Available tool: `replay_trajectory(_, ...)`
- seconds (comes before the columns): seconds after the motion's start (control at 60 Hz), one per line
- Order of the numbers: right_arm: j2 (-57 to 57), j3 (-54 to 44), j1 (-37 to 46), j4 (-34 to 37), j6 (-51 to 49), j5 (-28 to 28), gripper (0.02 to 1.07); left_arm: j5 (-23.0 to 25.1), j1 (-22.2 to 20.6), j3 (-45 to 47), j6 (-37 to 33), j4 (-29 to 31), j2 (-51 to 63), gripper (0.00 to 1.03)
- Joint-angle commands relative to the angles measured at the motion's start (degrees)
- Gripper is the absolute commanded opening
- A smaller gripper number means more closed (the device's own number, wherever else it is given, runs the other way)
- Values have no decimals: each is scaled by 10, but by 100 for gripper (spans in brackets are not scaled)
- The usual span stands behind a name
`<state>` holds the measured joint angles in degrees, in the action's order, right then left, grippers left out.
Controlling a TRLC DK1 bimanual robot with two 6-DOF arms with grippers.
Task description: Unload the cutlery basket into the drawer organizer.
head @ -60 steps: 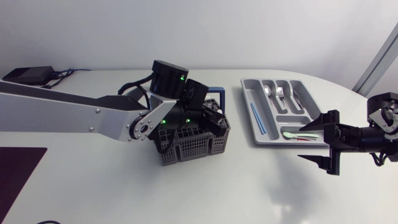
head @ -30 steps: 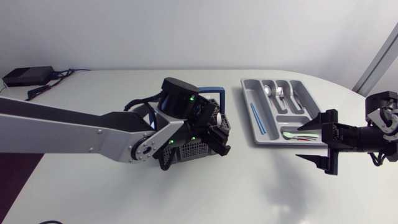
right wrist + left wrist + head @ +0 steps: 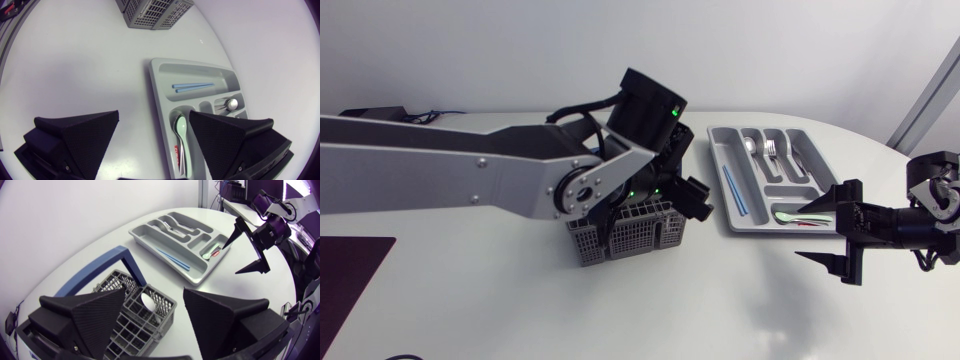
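Note:
The grey cutlery basket (image 3: 632,236) with a blue handle (image 3: 102,269) stands mid-table. A white spoon (image 3: 148,300) stands in one of its compartments. My left gripper (image 3: 686,205) hovers over the basket's right side, open and empty; in the left wrist view my left gripper (image 3: 154,294) has the basket under and between its fingers. The grey drawer organizer (image 3: 738,196) lies to the right and holds metal cutlery (image 3: 770,148), blue sticks (image 3: 192,86) and a green spoon (image 3: 181,128). My right gripper (image 3: 800,231) is open beside the organizer's near end, over it in the right wrist view (image 3: 154,115).
A black box with cables (image 3: 375,112) lies at the table's far left corner. A dark mat (image 3: 345,275) sits at the front left edge. Bare white tabletop (image 3: 720,300) stretches in front of the basket and organizer.
My left gripper has opened over the basket. The right arm has hardly moved.

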<state>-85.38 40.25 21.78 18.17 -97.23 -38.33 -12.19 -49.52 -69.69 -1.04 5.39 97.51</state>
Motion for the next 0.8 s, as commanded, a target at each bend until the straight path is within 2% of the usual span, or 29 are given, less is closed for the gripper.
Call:
replay_trajectory(0.0,6,-10,-1,0,5,2,103,-6,6,-40,23,34,30,83)
replay_trajectory(0.2,-4,-8,4,-1,-1,2,103,13,20,-86,48,99,57,82)
replay_trajectory(0.483,-7,-8,6,-2,-2,1,103,19,16,-90,68,111,67,80)
replay_trajectory(0.667,-8,-12,12,-4,-6,0,103,19,14,-96,71,111,78,71)
replay_trajectory(0.783,-9,-14,14,-7,-6,0,103,18,17,-96,76,109,82,62)
